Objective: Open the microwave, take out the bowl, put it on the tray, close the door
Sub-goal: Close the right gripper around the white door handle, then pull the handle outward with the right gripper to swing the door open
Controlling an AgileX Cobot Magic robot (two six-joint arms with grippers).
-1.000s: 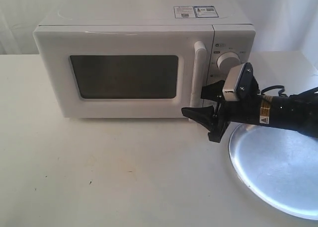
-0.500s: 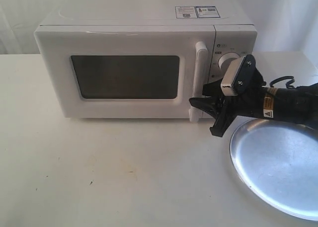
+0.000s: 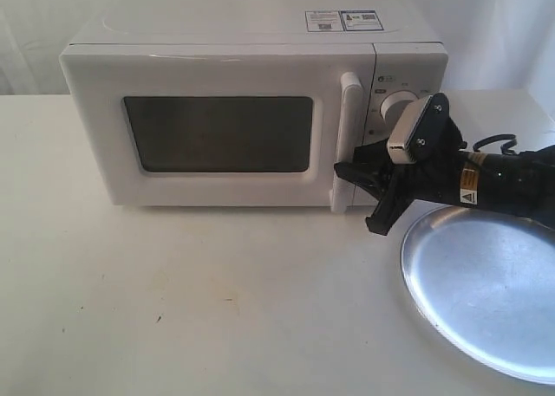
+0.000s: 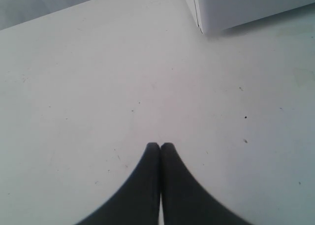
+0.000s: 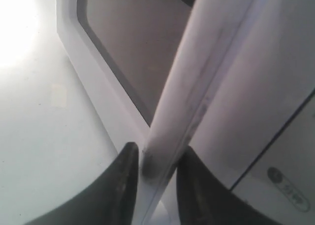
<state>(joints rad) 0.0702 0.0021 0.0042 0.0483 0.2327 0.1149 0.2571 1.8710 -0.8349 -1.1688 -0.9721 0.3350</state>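
Observation:
The white microwave [image 3: 217, 58] stands at the back of the table with its door [image 3: 217, 192] closed. My right gripper [image 3: 355, 197] sits at the lower end of the tall white door handle [image 3: 349, 110]. In the right wrist view the handle [image 5: 197, 87] runs between the fingers of that gripper [image 5: 157, 156], which is closing around it. The silver tray [image 3: 486, 292] lies at the right front, under the right arm. My left gripper [image 4: 160, 145] is shut on nothing, above bare table near a microwave corner [image 4: 246, 3]. The bowl is hidden.
A round white knob [image 3: 397, 108] sits on the control panel just behind the right wrist. A dark cable [image 3: 490, 142] trails from the right arm. Bare white table [image 3: 173, 301] spreads in front of the microwave.
My right gripper has moved up and toward the microwave, bringing its fingers around the lower part of the door handle. The door stays closed.

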